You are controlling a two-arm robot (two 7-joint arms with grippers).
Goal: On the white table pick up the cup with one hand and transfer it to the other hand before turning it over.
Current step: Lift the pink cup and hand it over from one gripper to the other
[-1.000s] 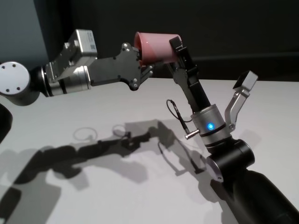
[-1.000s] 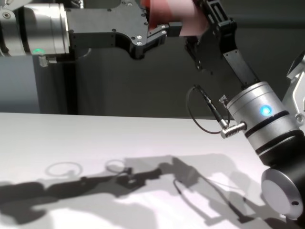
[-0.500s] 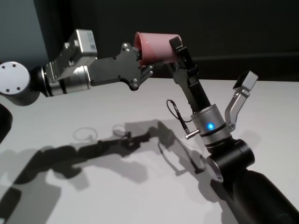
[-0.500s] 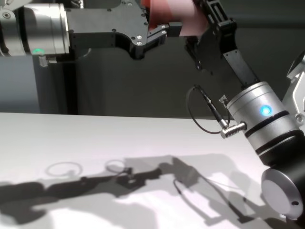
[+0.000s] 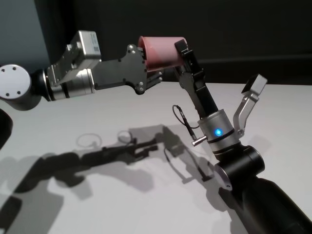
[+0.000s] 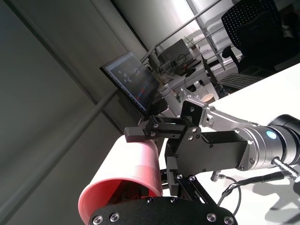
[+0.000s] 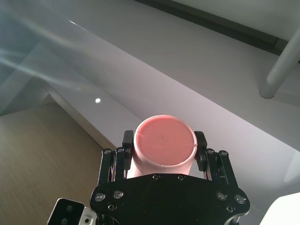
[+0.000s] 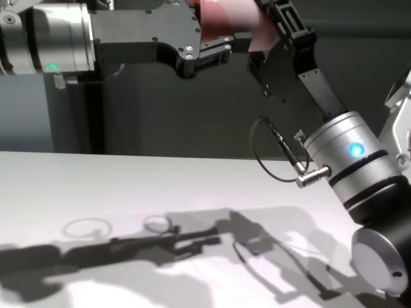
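Head view. The cup (image 5: 163,50): pink, lying on its side in the air, well above the white table (image 5: 97,195). Right gripper (image 5: 183,54): reaches up from the lower right, its fingers clamped on the cup's right end. Left gripper (image 5: 150,73): comes in from the left at the cup's left end, fingers slightly parted; whether they touch the cup is hard to judge here. Arm shadows lie across the tabletop below.

Chest view. The cup (image 8: 225,16) sits at the top edge, partly cut off, between the two grippers. Left gripper (image 8: 218,46) at its left; right gripper (image 8: 273,29) at its right, rising from a wrist with a blue light (image 8: 354,150). White table (image 8: 96,192) well below.

Left wrist view. The cup (image 6: 129,176) shows its open rim near the camera, wall tapering away. The right gripper (image 6: 161,136) has a finger laid along the far end of the cup. A monitor (image 6: 131,84) stands in the background.

Right wrist view. The cup (image 7: 164,143) is seen base-on, a closed pink disc, seated between the right gripper's (image 7: 164,145) two fingers, which press on its sides.
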